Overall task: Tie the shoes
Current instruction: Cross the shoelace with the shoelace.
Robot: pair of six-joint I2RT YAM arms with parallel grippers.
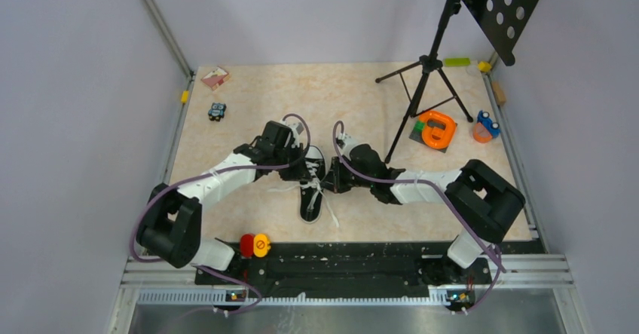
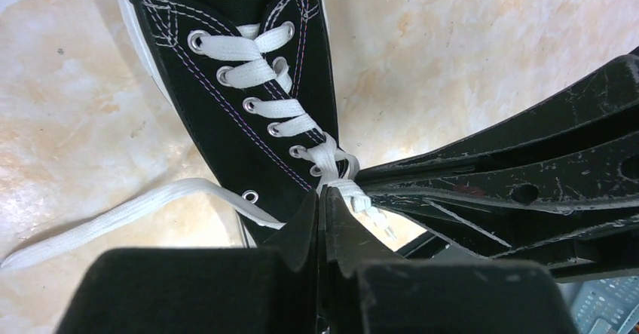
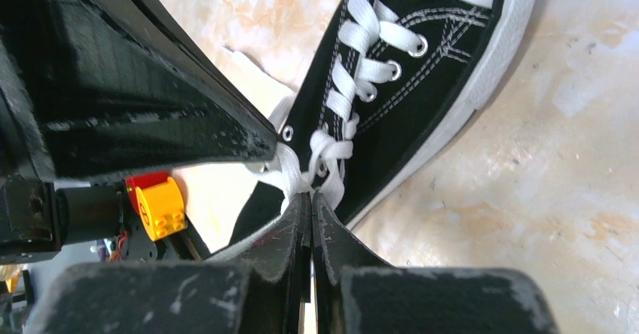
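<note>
Tabletop, beige marbled laminate point(image 1: 339, 100), carries black low-top canvas sneaker point(image 1: 311, 202) w/ white rubber toe cap & sole edge, lying mid-table btwn both arms, toe pointing away from bases. Left gripper point(image 2: 322, 197) has fingers pressed together, pinching white lace point(image 2: 113, 217) by top eyelets. Right gripper point(image 3: 307, 198) likewise clamped on lace from opposite side, tips nearly meeting. One loose strand trails on table left of shoe.

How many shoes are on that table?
1: a black sneaker lies near the middle of the table. No second shoe shows in any view.
</note>
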